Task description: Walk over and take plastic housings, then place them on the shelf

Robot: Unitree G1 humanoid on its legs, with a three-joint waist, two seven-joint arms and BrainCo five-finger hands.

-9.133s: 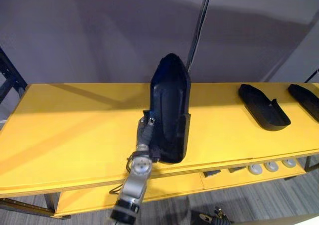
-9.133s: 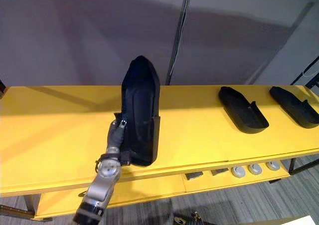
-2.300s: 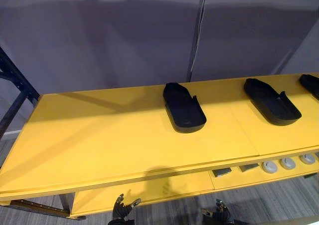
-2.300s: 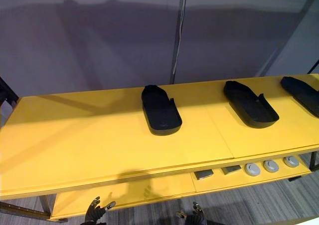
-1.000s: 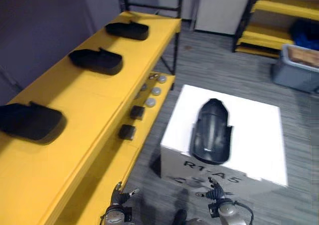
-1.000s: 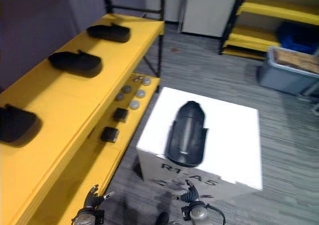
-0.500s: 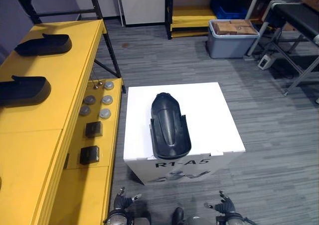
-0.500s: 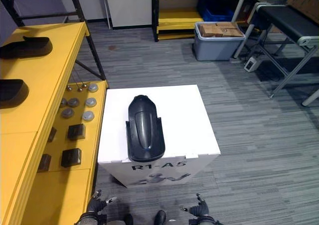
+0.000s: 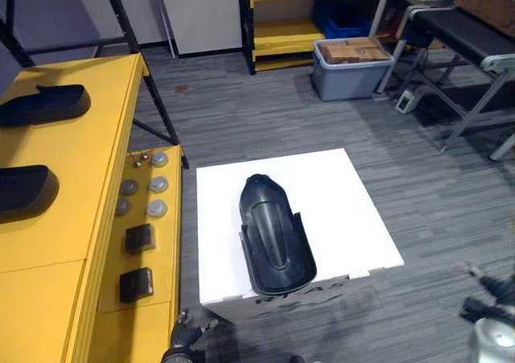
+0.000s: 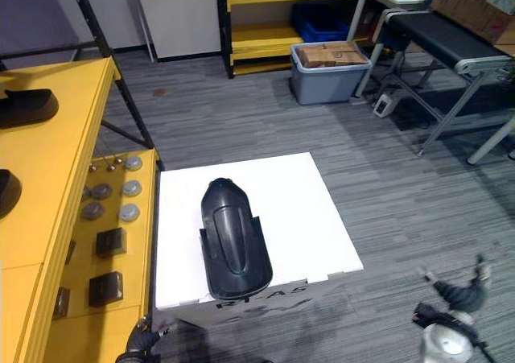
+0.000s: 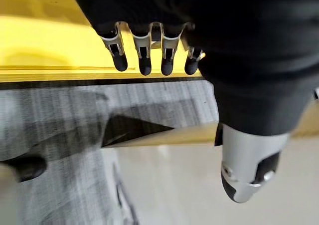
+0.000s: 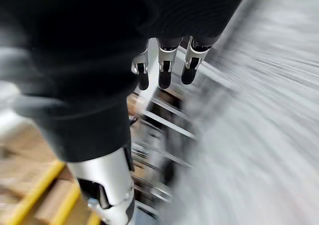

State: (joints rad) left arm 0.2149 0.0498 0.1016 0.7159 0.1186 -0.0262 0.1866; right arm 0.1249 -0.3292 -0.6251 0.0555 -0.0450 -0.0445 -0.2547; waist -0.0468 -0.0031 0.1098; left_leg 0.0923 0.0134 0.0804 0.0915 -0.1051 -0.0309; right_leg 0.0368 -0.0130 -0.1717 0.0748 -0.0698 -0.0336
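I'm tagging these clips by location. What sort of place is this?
Likely a warehouse or factory storeroom: yellow storage racks, a grey bin of cartons, and black plastic housings on a yellow shelf and a white box.

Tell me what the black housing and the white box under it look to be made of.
Housing: likely moulded plastic, black with a slight sheen; soft highlights run along its curved ridge. Box: probably cardboard or plastic board, matte white; flat panels and a tab slot at its front edge suggest folded sheet.
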